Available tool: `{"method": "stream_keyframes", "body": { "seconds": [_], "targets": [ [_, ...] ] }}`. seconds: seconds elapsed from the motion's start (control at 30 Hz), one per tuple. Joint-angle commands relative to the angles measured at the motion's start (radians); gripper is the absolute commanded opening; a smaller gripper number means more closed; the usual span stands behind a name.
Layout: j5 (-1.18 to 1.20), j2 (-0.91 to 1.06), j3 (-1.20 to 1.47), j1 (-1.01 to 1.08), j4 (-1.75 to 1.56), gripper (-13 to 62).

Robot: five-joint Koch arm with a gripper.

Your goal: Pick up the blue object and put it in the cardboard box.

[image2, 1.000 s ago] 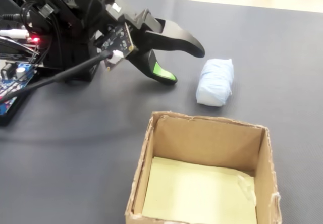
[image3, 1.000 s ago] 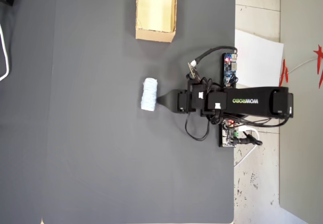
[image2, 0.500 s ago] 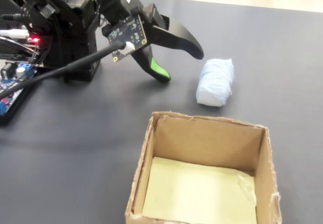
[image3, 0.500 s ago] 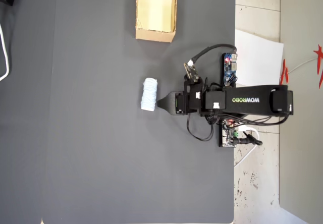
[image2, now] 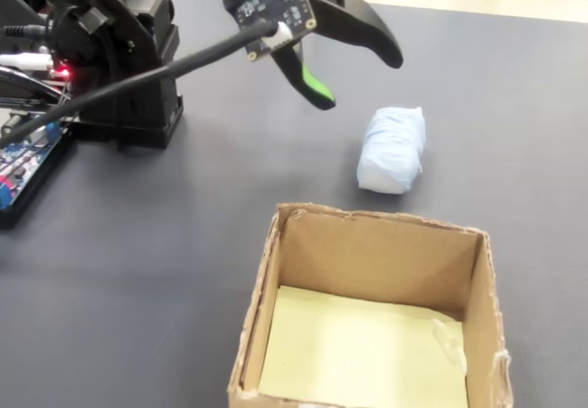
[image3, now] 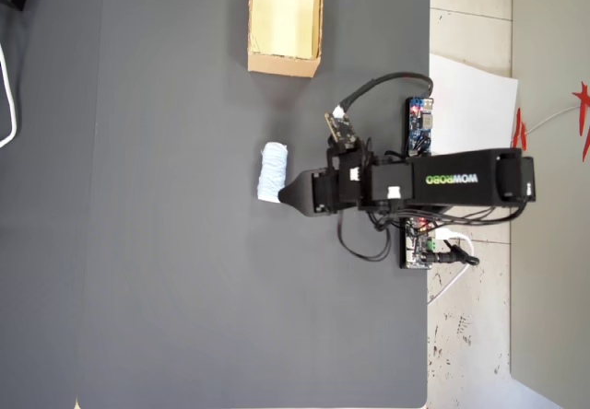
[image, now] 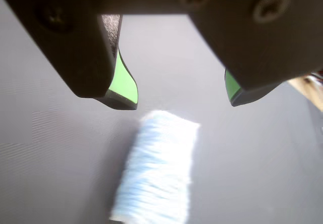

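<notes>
Jaws wide apart on the gripper (image: 184,103) — the wrist view shows two dark tips lined with green pads (image: 122,82), nothing between them but bare dark mat (image: 262,173). Just below that gap, a little to the left, lies the blue object (image: 156,171), blurred here, its pale ribbed side running down to the bottom edge of the picture.

Over to the fixed view: the gripper (image2: 360,80) hangs in the air above the mat (image2: 138,233), clear of the surface, tips pointing right and down toward the blue object (image2: 392,149). It's near the roll but not touching it. A small circuit board (image2: 273,2) rides on the wrist with a black cable (image2: 138,77) trailing off to the left. In the foreground sits the cardboard box (image2: 478,289), open-topped, a yellowish sheet on its floor — and nothing else inside that can be seen.

From overhead, the arm (image3: 442,181) reaches in from the right edge of the mat (image3: 166,317), the gripper (image3: 284,196) tapering to a point just beside the lower end of the blue object (image3: 272,171). The cardboard box (image3: 285,63) stands at the top edge of the mat, well apart from the roll. A white paper sheet (image3: 475,105) lies off the mat at right.
</notes>
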Motion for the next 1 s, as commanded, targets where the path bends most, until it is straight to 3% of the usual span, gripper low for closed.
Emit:
{"method": "stream_keyframes", "body": {
  "seconds": [0.0, 0.5, 0.73, 0.87, 0.97],
  "targets": [
    [-0.003, -0.063, -0.098, -0.008, -0.008, 32.9],
    [0.017, -0.494, -0.238, 0.080, -0.169, 32.2],
    [0.034, -0.584, -0.224, 0.123, -0.282, 13.2],
    [0.034, -0.561, -0.189, 0.121, -0.359, 7.6],
    [0.048, -0.509, -0.169, 0.121, -0.385, 7.6]
  ]
}}
